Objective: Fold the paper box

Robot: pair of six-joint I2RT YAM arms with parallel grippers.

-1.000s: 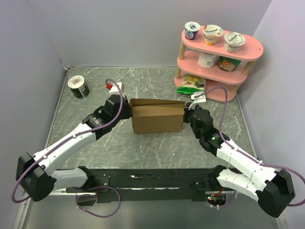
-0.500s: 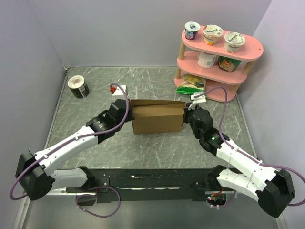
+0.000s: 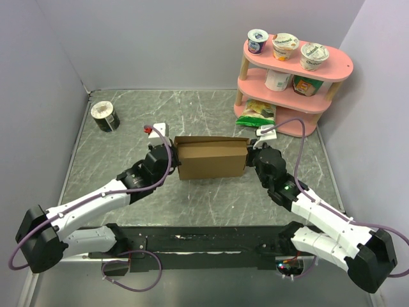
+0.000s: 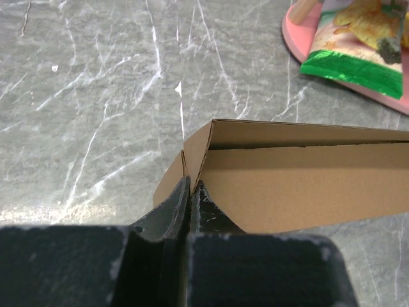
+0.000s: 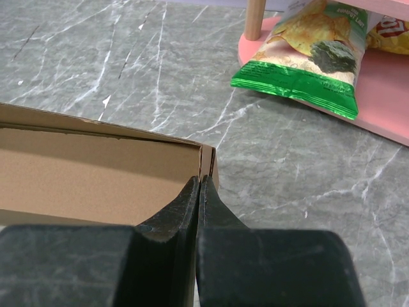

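Fingers (image 4: 174, 210) of L gripper (image 4: 190, 184), R gripper (image 5: 199, 183) pinch ends of plain brown cardboard box (image 3: 211, 161); mid-fold. Next: tuck ends evenly.

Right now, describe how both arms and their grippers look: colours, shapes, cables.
The left arm and the right arm both have white link shells, black joint housings and a bulky black block at the shoulder end. A purple cable loops along each arm. The left gripper and the right gripper have matte black fingers that taper towards the tips.
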